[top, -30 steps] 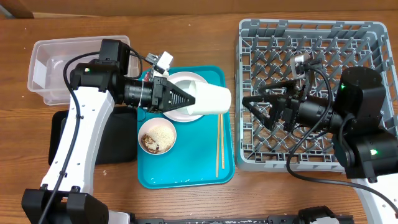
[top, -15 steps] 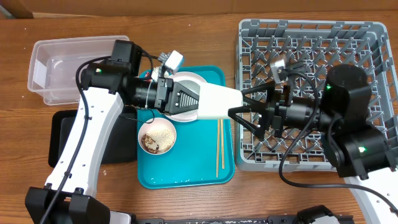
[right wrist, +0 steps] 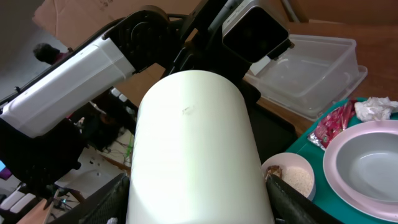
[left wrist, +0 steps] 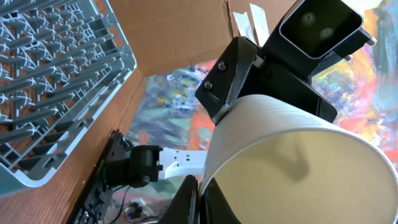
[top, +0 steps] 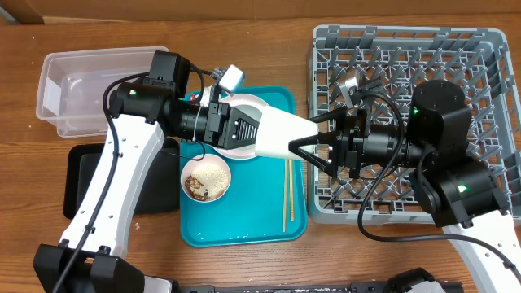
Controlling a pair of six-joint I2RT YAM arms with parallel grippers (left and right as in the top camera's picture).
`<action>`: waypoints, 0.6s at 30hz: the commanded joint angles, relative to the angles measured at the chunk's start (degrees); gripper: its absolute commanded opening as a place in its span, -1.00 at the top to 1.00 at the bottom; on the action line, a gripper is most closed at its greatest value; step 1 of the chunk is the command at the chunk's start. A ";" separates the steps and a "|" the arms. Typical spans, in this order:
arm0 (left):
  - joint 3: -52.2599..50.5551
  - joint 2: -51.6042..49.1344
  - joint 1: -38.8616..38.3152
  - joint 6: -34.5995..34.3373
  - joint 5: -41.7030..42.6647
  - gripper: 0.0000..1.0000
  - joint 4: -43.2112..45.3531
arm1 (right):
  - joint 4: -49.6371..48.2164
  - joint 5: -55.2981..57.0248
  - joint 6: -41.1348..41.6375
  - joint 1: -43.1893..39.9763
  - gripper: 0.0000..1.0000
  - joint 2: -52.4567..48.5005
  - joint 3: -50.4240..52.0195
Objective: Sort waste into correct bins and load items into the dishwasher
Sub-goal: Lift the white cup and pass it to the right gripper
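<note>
Pink plate (top: 248, 102) partly hidden under left gripper; black tray (top: 159, 187) part-covered.

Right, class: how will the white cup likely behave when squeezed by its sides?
The white cup looks smooth, so it may slip. Round and held sideways, it would probably roll if dropped. The left gripper holds it by the rim alone, so it seems light.

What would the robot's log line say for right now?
step: handover | left gripper: shut on white cup rim | right gripper: open, jaws around its other end | white cup: sideways above teal tray
</note>
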State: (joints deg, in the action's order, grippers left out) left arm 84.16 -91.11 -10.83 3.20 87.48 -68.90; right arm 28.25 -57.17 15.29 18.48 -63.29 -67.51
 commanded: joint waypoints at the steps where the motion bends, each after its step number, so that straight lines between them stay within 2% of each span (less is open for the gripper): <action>1: 1.01 0.13 -0.98 1.33 0.92 0.92 0.42 | -0.33 -1.62 -0.26 1.44 -0.48 -0.13 -1.46; 6: 1.03 0.13 -1.62 1.29 1.14 0.92 2.03 | -0.28 -1.64 -0.24 1.46 -0.52 -0.13 -1.46; 9: 1.03 0.13 -1.68 1.29 1.16 0.92 2.14 | 0.24 -1.73 -0.24 1.44 -0.43 -0.13 -1.46; 16: 1.03 0.13 -1.70 0.66 3.06 0.92 4.26 | 0.76 -3.23 -0.24 1.44 -0.37 -0.17 -1.46; 18: 1.03 0.13 -1.68 0.68 3.02 0.92 4.52 | 0.72 -3.80 -0.26 1.44 -0.20 -0.15 -1.46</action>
State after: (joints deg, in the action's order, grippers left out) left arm 84.16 -91.11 -12.03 3.20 88.14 -65.04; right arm 28.75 -57.56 15.07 19.16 -63.44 -67.51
